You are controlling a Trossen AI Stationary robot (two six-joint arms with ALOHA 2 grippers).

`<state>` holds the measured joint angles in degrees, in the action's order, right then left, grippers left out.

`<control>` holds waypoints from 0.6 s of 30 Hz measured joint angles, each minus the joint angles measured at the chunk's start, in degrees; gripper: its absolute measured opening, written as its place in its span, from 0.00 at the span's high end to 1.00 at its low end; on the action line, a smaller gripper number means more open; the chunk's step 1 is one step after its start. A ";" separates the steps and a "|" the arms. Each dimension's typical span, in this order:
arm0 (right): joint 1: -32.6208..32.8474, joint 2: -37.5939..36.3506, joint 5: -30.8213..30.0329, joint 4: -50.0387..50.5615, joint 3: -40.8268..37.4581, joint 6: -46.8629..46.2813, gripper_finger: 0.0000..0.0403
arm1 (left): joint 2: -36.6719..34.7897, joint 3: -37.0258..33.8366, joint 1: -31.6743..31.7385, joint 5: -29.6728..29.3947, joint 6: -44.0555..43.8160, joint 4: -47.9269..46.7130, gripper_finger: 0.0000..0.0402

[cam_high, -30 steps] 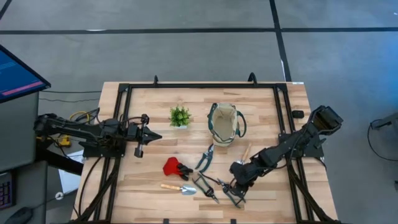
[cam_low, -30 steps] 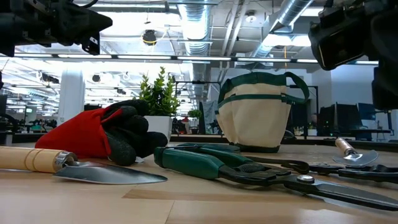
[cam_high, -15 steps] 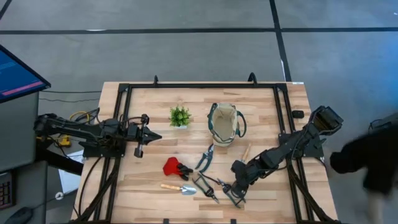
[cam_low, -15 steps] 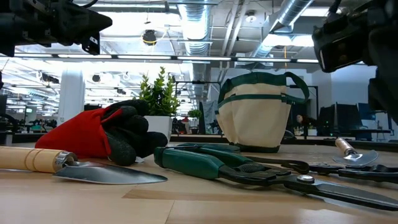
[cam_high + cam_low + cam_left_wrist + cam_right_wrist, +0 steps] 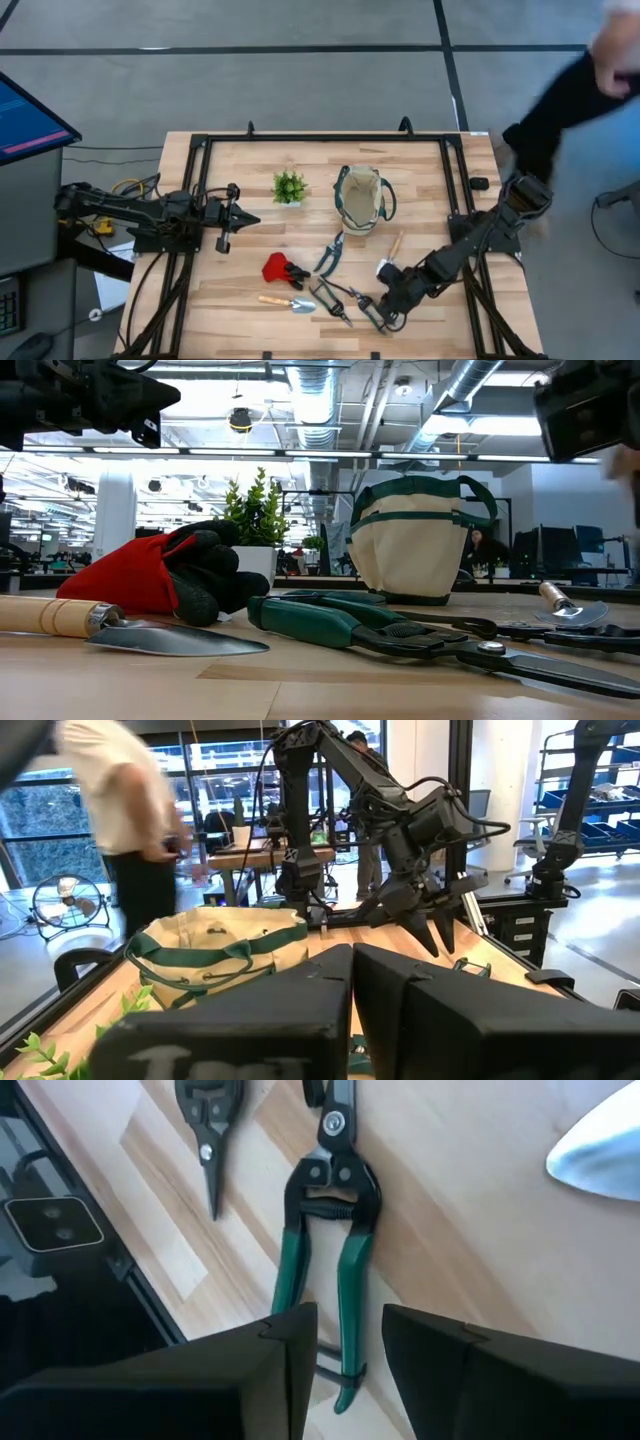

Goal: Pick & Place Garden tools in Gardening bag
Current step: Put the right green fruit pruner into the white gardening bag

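Note:
My right gripper (image 5: 350, 1320) is open and tilted down over green-handled pruners (image 5: 325, 1260) near the table's front edge. One green handle (image 5: 345, 1295) runs into the gap between its fingers; I see no touch. Grey shears (image 5: 205, 1130) and a trowel blade (image 5: 600, 1150) lie beside them. In the high view my right gripper (image 5: 385, 308) is right of the black shears (image 5: 335, 300). A wooden-handled trowel (image 5: 285, 302), a red-and-black piece (image 5: 278, 268) and more pruners (image 5: 328, 252) lie flat. The gardening bag (image 5: 362, 198) stands upright, mouth up. My left gripper (image 5: 245, 220) waits shut and level at the left.
A small potted plant (image 5: 289, 187) stands left of the bag. A second trowel (image 5: 395, 245) lies right of the pruners. Black frame rails (image 5: 455, 190) run along the table's sides. A person (image 5: 570, 90) moves past the table's far right corner.
My right gripper has swung a little toward the table's near edge and turned, staying low over the tools. A person has come into view beyond the table's right side. The tools and the bag lie as before.

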<state>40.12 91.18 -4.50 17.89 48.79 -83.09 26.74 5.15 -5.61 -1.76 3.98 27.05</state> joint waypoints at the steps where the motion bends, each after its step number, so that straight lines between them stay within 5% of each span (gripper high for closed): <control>1: 0.52 0.00 -0.83 0.34 0.38 -0.37 0.73 | 0.00 0.00 0.00 -0.02 0.01 0.00 0.99; 12: 2.21 0.12 -5.36 12.36 9.70 -1.50 0.73 | 0.00 0.00 0.00 -0.22 -0.01 0.00 0.99; 18: 2.19 7.03 -4.70 20.32 16.71 0.13 0.73 | 0.00 0.00 0.00 -0.20 0.01 0.00 0.99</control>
<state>42.30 98.20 -9.20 38.21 65.50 -82.96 26.74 5.15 -5.61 -1.96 3.99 27.05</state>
